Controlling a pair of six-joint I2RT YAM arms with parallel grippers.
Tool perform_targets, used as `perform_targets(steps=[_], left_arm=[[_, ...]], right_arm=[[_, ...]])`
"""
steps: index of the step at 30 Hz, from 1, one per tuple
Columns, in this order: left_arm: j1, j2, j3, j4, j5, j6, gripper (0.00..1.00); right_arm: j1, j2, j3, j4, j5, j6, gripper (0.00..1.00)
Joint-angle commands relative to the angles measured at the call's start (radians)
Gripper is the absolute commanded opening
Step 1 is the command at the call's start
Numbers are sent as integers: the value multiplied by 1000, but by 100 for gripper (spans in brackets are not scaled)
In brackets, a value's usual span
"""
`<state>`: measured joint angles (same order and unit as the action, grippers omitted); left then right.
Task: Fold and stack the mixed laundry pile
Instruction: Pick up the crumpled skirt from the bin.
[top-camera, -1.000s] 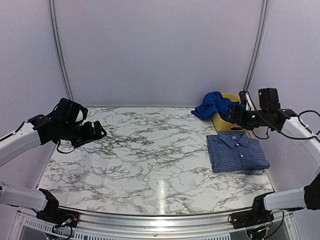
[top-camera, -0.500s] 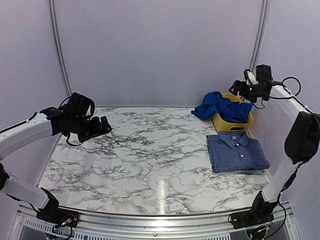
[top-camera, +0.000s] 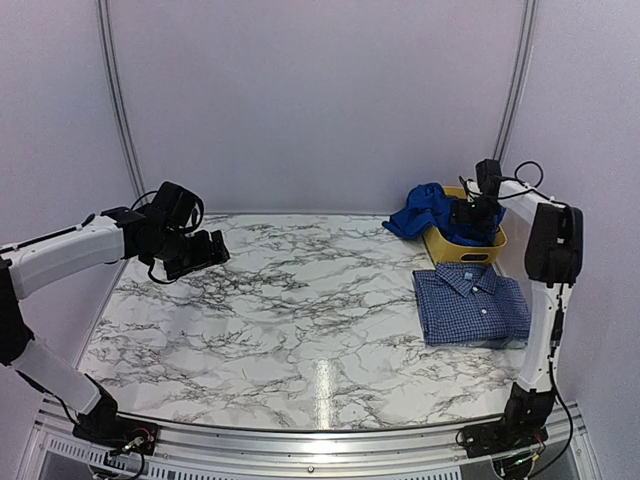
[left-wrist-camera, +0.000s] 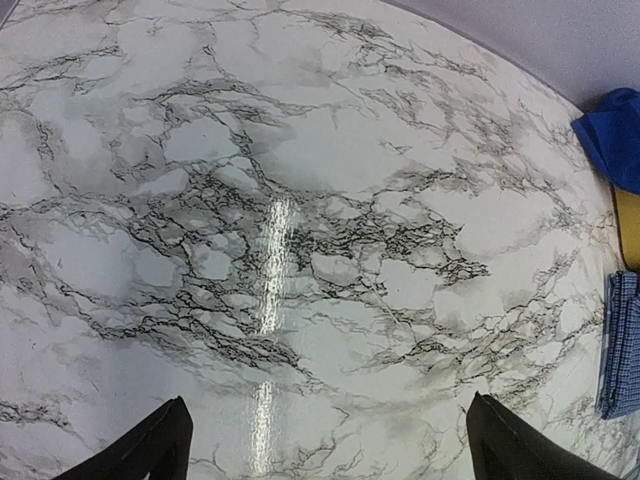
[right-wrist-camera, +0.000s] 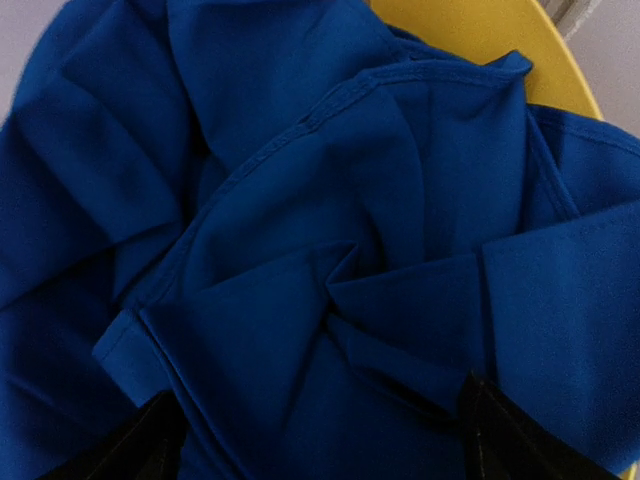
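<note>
Royal-blue garment (right-wrist-camera: 300, 250) heaped in yellow tub (top-camera: 470, 252); right gripper (top-camera: 466, 214) just above it, fingers spread, empty. Left gripper (top-camera: 205, 250) also spread, well away from tub.

Right arm (top-camera: 548, 235) was folded upright. Right jaws were lifted above the yellow tub (top-camera: 470, 253), then lowered; the royal-blue garment (right-wrist-camera: 300, 250) is now just beneath them, spanning the open gap. Left arm (top-camera: 70, 252) was raised, and the left jaws were carried rearward and slightly inward.

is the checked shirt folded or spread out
Folded: the checked shirt lies as a compact rectangle, collar showing, sleeves tucked out of sight.
</note>
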<state>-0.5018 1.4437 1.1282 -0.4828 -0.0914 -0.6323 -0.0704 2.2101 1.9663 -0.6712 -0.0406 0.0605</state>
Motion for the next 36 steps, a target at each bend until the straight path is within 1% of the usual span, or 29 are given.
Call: perform_targets(steps=[1, 2, 4, 6, 7, 14, 18, 23, 26, 30, 36], left_arm=[[9, 23, 38, 9, -3, 0, 99], [11, 25, 41, 7, -6, 2, 99], [17, 22, 43, 5, -15, 5, 99], [26, 10, 43, 4, -15, 5, 99], [29, 3, 42, 3, -16, 5, 99], [40, -37, 32, 1, 0, -7, 99], [40, -61, 18, 1, 7, -19, 99], [42, -109, -13, 2, -10, -48, 99], [42, -133, -31, 5, -15, -61, 99], [43, -160, -46, 7, -19, -71, 99], [46, -181, -56, 10, -33, -84, 99]], right_arm=[[2, 103, 111, -60, 76, -36, 81], [1, 123, 136, -70, 80, -35, 73], [-1, 155, 195, -103, 74, -30, 44], [-2, 158, 263, -142, 61, -31, 10], [-2, 147, 289, -150, 53, -27, 0], [-2, -90, 292, -62, -97, 8, 0], [2, -193, 293, -8, -230, 55, 0], [37, -268, 364, 51, -403, 120, 0], [66, -291, 418, 112, -520, 203, 0], [178, -323, 458, 239, -640, 331, 0], [346, -342, 503, 445, -747, 547, 0]])
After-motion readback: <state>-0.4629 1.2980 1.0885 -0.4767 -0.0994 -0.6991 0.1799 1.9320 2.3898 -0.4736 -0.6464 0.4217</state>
